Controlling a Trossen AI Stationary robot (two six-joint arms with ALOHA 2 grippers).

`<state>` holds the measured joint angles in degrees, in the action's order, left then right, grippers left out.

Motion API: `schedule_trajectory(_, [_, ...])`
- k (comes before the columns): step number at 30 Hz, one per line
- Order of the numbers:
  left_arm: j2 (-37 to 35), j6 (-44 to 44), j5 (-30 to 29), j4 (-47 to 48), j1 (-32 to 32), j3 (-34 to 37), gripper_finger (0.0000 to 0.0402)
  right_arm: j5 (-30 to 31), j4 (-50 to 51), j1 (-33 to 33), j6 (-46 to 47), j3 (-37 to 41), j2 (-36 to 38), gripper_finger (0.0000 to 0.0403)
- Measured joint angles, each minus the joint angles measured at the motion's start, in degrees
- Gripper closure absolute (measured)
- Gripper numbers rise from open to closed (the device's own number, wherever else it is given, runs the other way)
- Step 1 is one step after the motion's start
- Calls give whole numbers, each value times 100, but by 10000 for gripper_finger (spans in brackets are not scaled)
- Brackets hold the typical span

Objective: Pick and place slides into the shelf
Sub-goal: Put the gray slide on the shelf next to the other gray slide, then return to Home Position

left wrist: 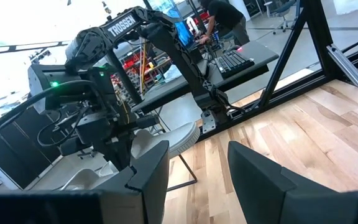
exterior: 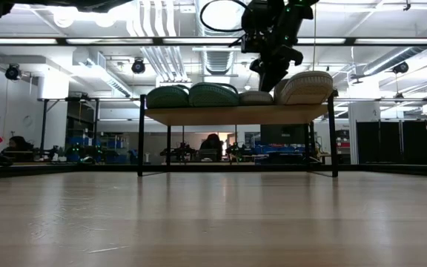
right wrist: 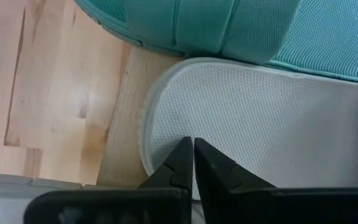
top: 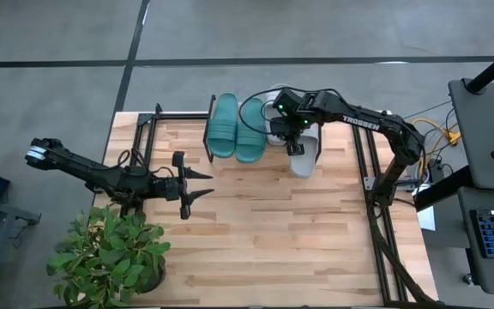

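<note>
Four slides are seen on the shelf (top: 178,114) in the high view: two teal slides (top: 236,127) side by side, one grey slide (top: 305,153) reaching out past the shelf's near edge, and another grey one mostly hidden under the right gripper (top: 292,137). A risk is judged here: the outer grey slide is not squarely seated, and a nudge from the right arm as it leaves could tip it onto the table (top: 273,223). The left gripper (top: 197,186) is held over the table, well apart from the shelf, its fingers partly spread and nothing between them.

Level with the table top, in the low view, all four slides are seen resting along the plank (exterior: 236,114). The rightmost grey slide (exterior: 304,87) is tilted, so a slip is thought possible. The right gripper (exterior: 271,74) is hung just above the grey pair.

From the left wrist view, the left fingers (left wrist: 151,171) are shown apart and empty, with the right arm (left wrist: 104,68) and a grey slide (left wrist: 173,137) beyond them.

By the right wrist view, the right fingers (right wrist: 179,165) are pressed together, clamped on nothing, just over the footbed of a grey slide (right wrist: 260,130); whether they touch it cannot be told. Teal soles (right wrist: 229,25) lie just beside. A dragged fingertip could shift this slide against its neighbours.
</note>
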<state>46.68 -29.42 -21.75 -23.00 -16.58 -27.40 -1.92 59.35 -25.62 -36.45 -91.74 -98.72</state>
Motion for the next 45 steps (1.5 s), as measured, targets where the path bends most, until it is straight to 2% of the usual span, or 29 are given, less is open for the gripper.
schedule_trajectory(14, [0,2,2,0,0,0,253,27,104,-3,326,-161,-46,393])
schedule_trajectory(21, [0,2,2,0,0,0,253,4,101,12,556,-602,-46,353])
schedule_trajectory(25, [0,3,2,0,0,0,253,-266,98,99,1026,-992,-22,333])
schedule_trajectory(29, [0,10,2,-2,0,0,253,-632,-316,439,2056,-1204,192,358])
schedule_trajectory(32, [0,50,2,-31,0,0,253,-724,-1123,887,2208,-888,667,387])
schedule_trajectory(35, [0,122,2,-32,0,-1,253,-428,-1970,1431,2258,-391,1288,391])
schedule_trajectory(39, [0,251,2,-48,0,-2,253,314,-2818,2189,2507,566,2226,392])
schedule_trajectory(45, [-80,365,2,-46,0,0,253,1576,-4104,3433,2826,2426,3476,392])
